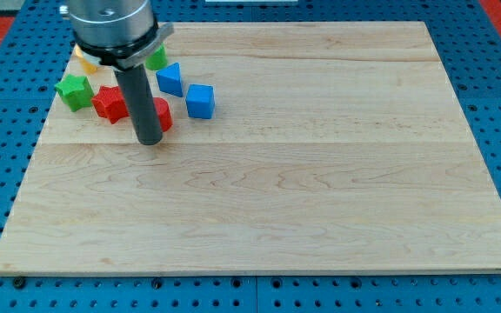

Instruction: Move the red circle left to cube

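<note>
The red circle (pixel 163 114) lies near the board's upper left, mostly hidden behind my rod. My tip (pixel 150 140) rests on the board just in front of it, at its lower left edge. The blue cube (pixel 200 101) sits a short way to the view's right of the red circle, apart from it. A red star-shaped block (pixel 109 103) lies to the left of the rod.
A green star-shaped block (pixel 75 91) sits at the far left. A second blue block (pixel 170 79) lies above the cube. A green block (pixel 156 58) and a yellow block (pixel 83 61) peek out behind the arm. The wooden board (pixel 320 191) lies on a blue perforated table.
</note>
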Controlling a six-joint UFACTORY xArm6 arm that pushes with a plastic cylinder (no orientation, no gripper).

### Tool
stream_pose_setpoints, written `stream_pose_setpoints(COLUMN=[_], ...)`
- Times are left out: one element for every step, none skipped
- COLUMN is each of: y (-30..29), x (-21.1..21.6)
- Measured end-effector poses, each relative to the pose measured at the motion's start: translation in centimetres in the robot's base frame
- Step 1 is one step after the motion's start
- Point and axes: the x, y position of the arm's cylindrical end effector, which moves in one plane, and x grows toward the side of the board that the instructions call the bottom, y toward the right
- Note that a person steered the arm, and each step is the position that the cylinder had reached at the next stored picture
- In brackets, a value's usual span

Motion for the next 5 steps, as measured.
stream_pose_setpoints(y=[0.1,0.1,0.7,0.7,-3.0], x=[-0.6,-1.7,-1.9,-1.6,0.9])
